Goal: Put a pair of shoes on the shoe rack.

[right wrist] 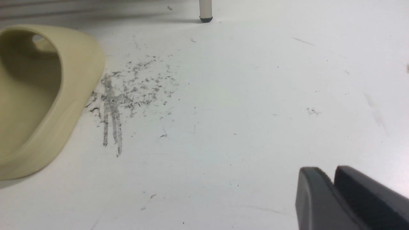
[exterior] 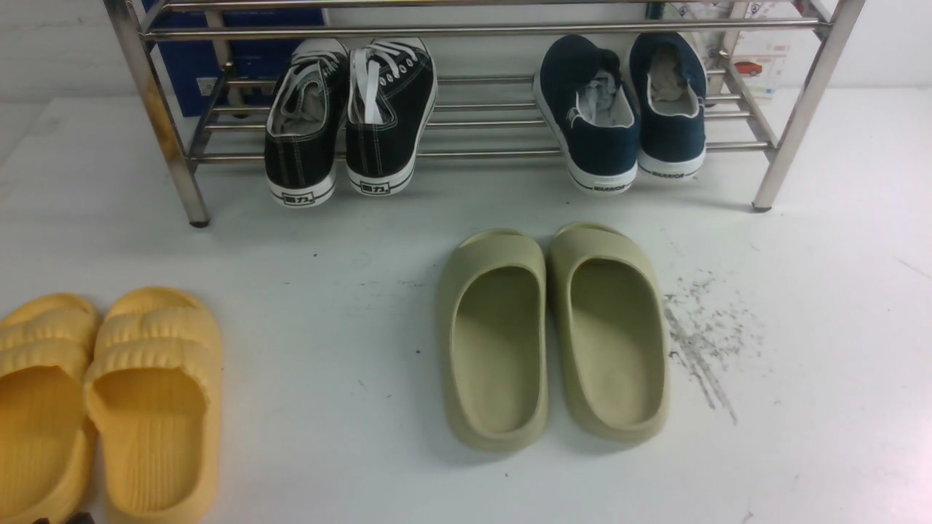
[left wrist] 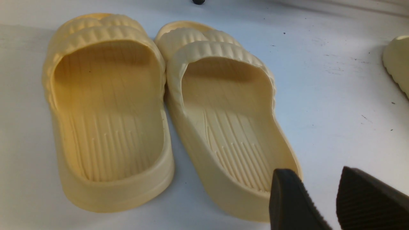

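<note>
White tabletop (exterior: 328, 306) carries everything. Left gripper (left wrist: 319, 198) hangs parted, empty; right gripper (right wrist: 332, 191) nearly closed, empty. Navy slip-on sneakers (exterior: 626, 109) rest on the steel shoe rack (exterior: 480, 30), heels toward the camera.

White table (exterior: 801, 364) bears shoe rack (exterior: 790, 138), olive slides (exterior: 553, 335), yellow slides (exterior: 109, 400).

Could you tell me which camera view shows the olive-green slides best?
The front view: both olive-green slides lie whole, side by side, on the white surface in front of the shoe rack. The right wrist view catches part of one, the left wrist view only a pale edge.
</note>
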